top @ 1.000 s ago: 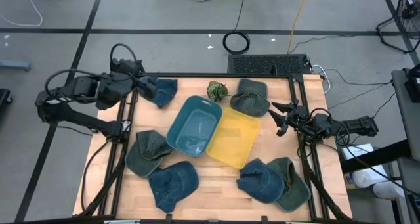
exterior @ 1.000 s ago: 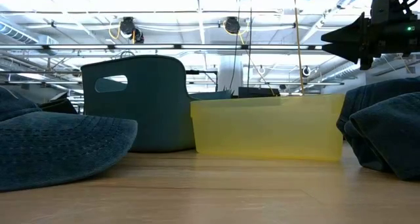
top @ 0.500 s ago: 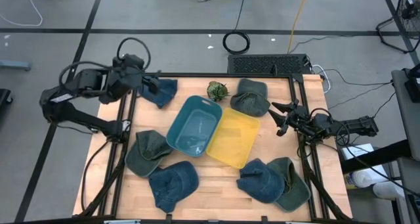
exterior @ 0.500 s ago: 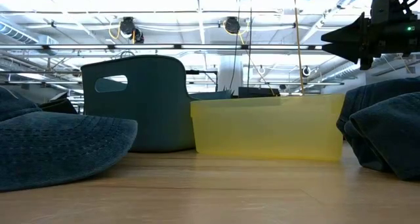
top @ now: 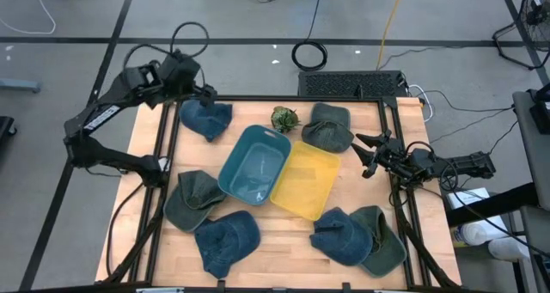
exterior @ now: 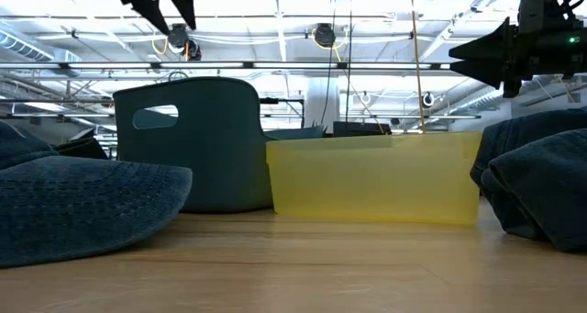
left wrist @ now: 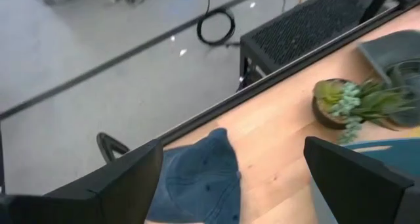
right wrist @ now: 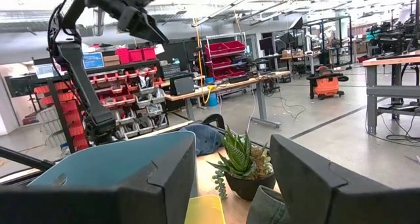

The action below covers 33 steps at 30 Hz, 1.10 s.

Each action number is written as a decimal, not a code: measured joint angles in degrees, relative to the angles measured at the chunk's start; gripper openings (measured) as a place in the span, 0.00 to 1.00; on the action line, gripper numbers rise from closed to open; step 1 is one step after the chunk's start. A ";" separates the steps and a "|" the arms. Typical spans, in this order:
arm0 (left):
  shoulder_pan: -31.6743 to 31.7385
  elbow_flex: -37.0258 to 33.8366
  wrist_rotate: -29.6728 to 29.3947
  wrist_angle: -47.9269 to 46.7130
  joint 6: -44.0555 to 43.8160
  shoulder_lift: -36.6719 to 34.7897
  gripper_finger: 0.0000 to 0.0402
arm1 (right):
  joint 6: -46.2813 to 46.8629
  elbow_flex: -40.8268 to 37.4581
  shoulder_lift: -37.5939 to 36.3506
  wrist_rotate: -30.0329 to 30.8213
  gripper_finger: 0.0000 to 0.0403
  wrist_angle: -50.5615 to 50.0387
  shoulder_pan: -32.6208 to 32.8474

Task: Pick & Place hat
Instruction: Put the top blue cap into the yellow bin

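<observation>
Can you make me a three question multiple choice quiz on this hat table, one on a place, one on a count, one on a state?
1. Where is the plant?
A. Far edge, by the teal bin
B. Inside the yellow bin
C. Near right corner

2. How many bins are on the table?
A. One
B. Two
C. Four

3. What is the left gripper doing?
A. Gripping a hat
B. Open above the far-left hat
C. Resting in the teal bin

Key: 1 A, the plant sits at the far edge beside the teal bin. 2 B, one teal, one yellow. 3 B, the fingers stand apart, holding nothing.
</observation>
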 joint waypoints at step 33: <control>29.15 0.00 15.96 -8.66 8.37 14.64 0.94 | 0.01 0.00 0.01 -0.01 0.46 0.00 -0.01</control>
